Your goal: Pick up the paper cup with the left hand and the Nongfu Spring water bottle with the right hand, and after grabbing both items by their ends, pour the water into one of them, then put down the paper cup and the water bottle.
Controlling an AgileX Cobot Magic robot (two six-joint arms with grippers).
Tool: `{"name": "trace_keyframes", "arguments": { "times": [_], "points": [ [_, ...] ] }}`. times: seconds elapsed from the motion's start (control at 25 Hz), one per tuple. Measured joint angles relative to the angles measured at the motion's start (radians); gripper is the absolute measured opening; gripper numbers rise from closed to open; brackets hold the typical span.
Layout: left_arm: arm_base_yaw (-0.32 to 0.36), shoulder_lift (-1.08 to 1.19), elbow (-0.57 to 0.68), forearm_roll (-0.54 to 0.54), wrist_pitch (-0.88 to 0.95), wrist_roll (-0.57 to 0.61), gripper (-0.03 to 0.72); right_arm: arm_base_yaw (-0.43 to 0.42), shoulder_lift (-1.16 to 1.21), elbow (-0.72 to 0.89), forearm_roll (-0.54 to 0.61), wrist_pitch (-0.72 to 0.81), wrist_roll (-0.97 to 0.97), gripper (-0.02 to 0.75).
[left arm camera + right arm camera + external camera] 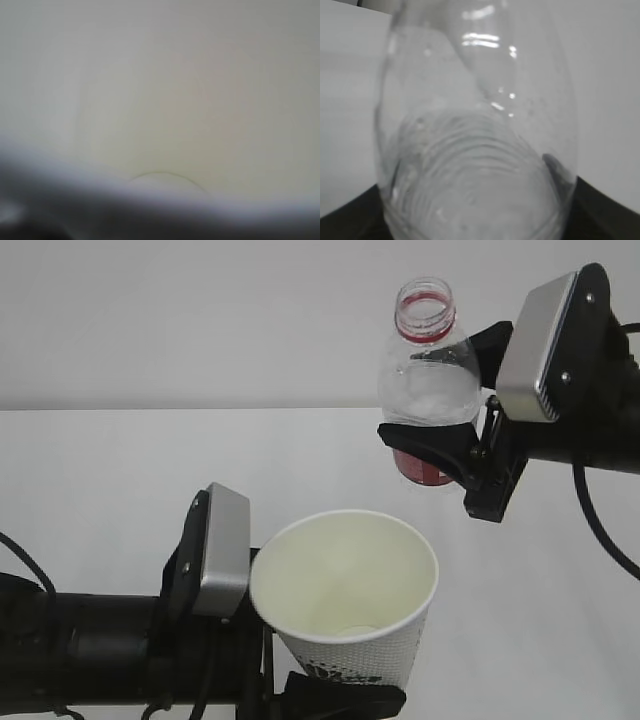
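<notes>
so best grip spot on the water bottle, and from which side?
Clamp the water bottle on its clear ribbed body between the shoulder and the red label, coming in from the side as the right gripper does: that span is near-cylindrical, and a side grip leaves the uncapped mouth clear.

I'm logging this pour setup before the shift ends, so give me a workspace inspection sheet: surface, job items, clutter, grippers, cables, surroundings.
Surface: white table, bare where visible.
Paper cup: held upright near the front edge of the exterior view, mouth open; whether it holds water cannot be told.
Water bottle: held above and right of the cup, cap off, mouth facing up and toward the camera; red label partly hidden.
Clutter: nothing seen.
Left gripper: closed around the cup's lower part.
Right gripper: clamped around the bottle's middle.
Cables: black cable looping under the right arm; another at far left.
Surroundings: plain pale wall.
</notes>
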State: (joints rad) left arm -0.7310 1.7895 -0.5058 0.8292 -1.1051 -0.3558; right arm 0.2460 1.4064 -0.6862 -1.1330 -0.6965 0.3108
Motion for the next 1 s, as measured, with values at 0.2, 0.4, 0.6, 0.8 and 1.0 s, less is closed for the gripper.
{"name": "trace_keyframes", "arguments": {
  "times": [0.2, 0.4, 0.6, 0.8, 1.0],
  "points": [
    [0.000, 0.000, 0.000, 0.000, 0.000, 0.000, 0.516, 0.000, 0.000, -0.002, -0.010, -0.005, -0.065, 0.519],
    [0.000, 0.000, 0.000, -0.002, 0.026, 0.000, 0.516, 0.000, 0.000, -0.002, -0.011, -0.008, -0.103, 0.519],
    [0.000, 0.000, 0.000, -0.002, 0.032, 0.000, 0.516, 0.000, 0.000, -0.002, -0.011, -0.008, -0.160, 0.519],
    [0.000, 0.000, 0.000, -0.002, 0.047, 0.000, 0.516, 0.000, 0.000, -0.002, -0.011, -0.037, -0.217, 0.519],
    [0.000, 0.000, 0.000, -0.004, 0.048, 0.000, 0.513, 0.002, 0.000, -0.002, -0.011, -0.046, -0.258, 0.519]
  ]
}}
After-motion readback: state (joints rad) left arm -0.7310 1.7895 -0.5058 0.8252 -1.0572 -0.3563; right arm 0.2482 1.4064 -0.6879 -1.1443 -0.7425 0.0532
